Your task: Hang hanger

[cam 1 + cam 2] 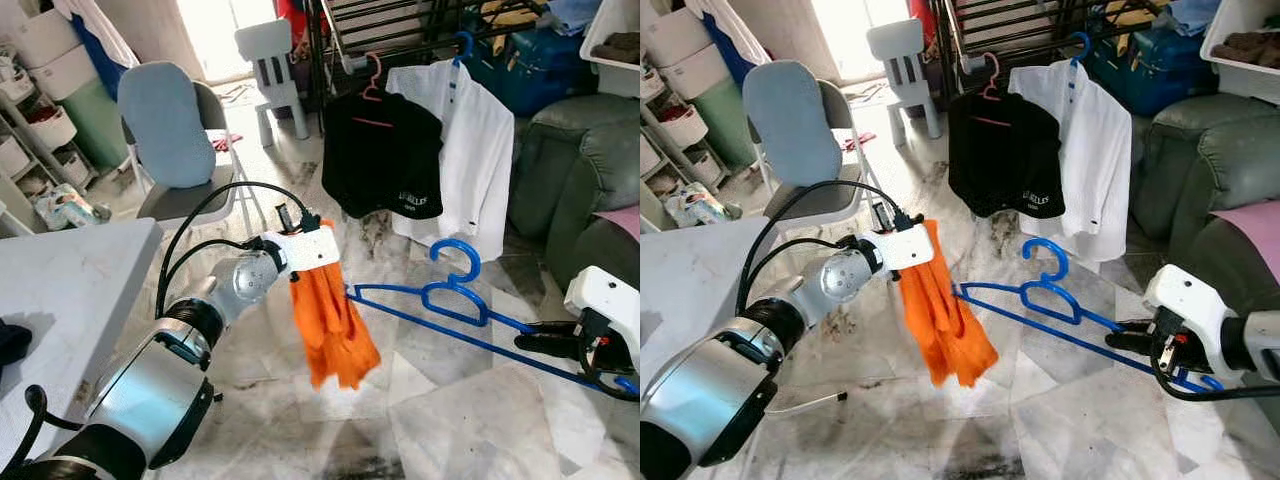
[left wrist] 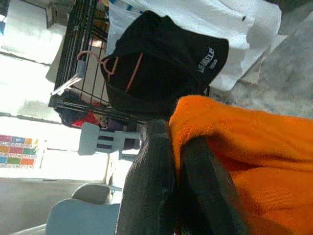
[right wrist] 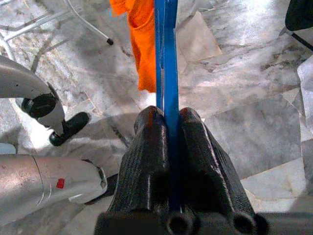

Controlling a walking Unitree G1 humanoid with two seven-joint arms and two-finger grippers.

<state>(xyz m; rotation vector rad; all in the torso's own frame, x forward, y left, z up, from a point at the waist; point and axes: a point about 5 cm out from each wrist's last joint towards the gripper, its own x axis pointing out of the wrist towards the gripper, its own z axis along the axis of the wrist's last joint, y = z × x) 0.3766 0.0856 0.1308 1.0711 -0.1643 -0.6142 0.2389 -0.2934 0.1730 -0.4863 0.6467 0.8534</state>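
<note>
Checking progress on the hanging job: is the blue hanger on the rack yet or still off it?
Off. The right gripper holds the blue hanger above the floor, apart from the rack.

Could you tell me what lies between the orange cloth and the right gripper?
The blue hanger spans that stretch in the eye views: the right gripper clamps one end, the other reaches the orange cloth held by the left gripper.

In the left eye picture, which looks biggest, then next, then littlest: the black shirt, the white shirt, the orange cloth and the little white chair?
1. white shirt and black shirt, too alike to rank
2. orange cloth, though it is nearer the camera
3. little white chair, farthest away, so it may only look smallest
</note>
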